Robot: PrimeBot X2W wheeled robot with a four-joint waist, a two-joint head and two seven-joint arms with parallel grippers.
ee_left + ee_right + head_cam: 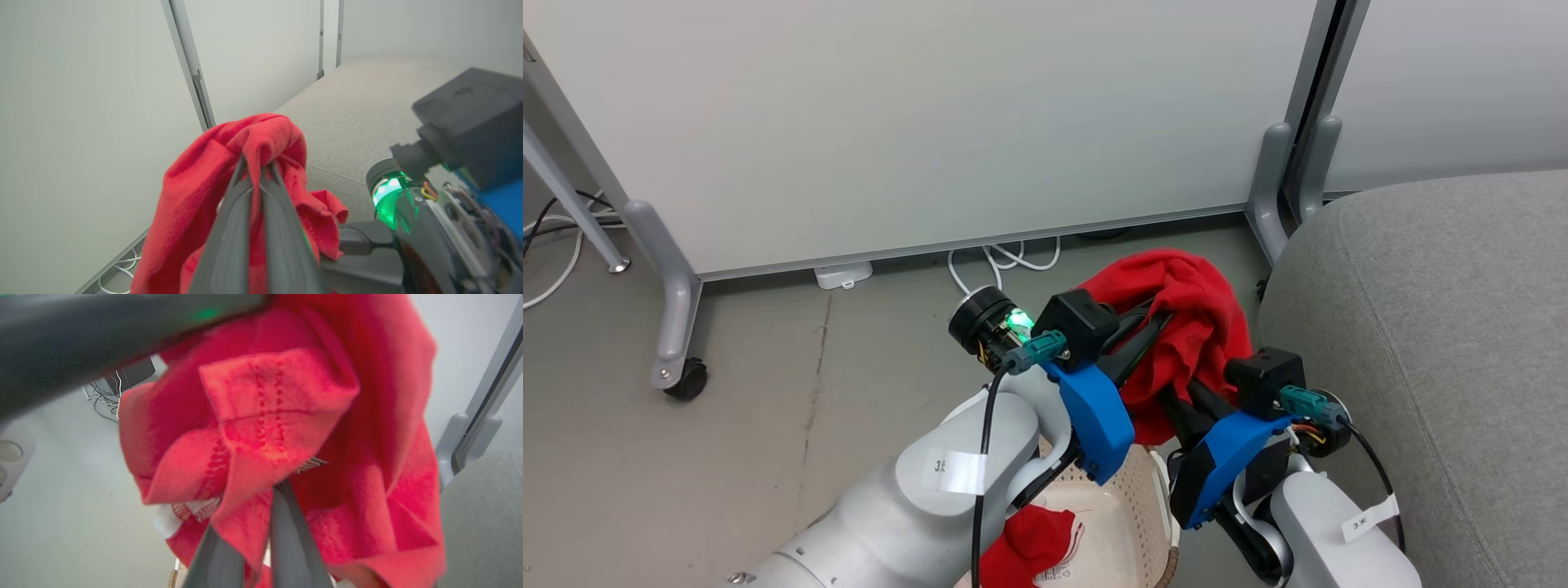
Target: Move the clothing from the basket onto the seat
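1. The left gripper (255,165) had its two fingers pressed together on a fold at the top of the red garment (1196,322). The fabric draped down both sides of the fingers.
2. The right gripper (265,498) had its fingers drawn close together, with a hanging fold of the same garment pinched between them. A white trim band showed at the lower left of the fabric in the right wrist view.
3. The red garment hung bunched in the air between both grippers, above the far rim of the basket (1135,498) and beside the rounded corner of the seat (1445,327). It was not resting on the seat.
4. The basket stood on the floor (768,408), near the edge of the seat. A second red garment (1033,543) with white trim and a label lay inside it, against the near left wall.
5. A pale partition panel (931,122) on castors stood behind, with white cables (1005,257) on the floor along its lower edge.
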